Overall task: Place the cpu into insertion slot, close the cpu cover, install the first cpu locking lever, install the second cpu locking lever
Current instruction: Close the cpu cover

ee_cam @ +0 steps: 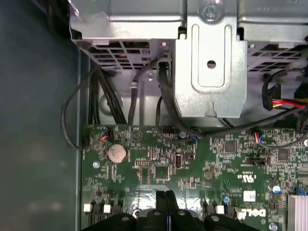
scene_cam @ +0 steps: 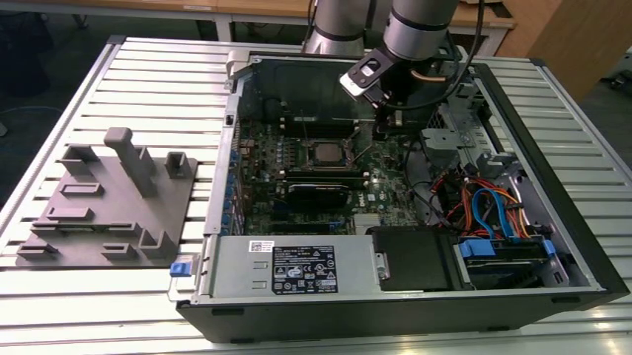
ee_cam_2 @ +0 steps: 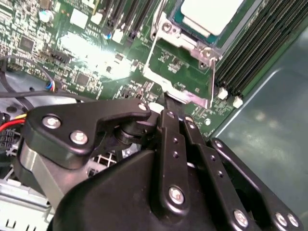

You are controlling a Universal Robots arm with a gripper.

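Exterior view: we are looking down at an open computer case (scene_cam: 553, 177) lying on a slatted metal table (scene_cam: 148, 74). A grey moulded fixture (scene_cam: 99, 200) is sitting on the table toward the exterior view's left. The arm (scene_cam: 419, 26) is reaching into the case from above. The gripper (scene_cam: 380, 133) is hanging low over the green motherboard (scene_cam: 296, 196), just beside the insertion slot (scene_cam: 305, 153) on the side toward the exterior view's right. The cpu (scene_cam: 324, 153) is already lying flat inside that slot, its dull silver top facing up.

In the second wrist view we are seeing the cpu cover (ee_cam_2: 195, 98) swung open, away from the slot. Green board is showing through the cut-out middle of its thin silvery frame. The black fingers (ee_cam_2: 169, 130) are pressing together with no gap showing, and their tips are meeting the free edge of the cover. We are not able to tell whether they are pinching it.

In the first wrist view a round coin battery (ee_cam: 116, 153) is lying on the board beyond the fingertips, near a grey metal bracket (ee_cam: 211, 72).
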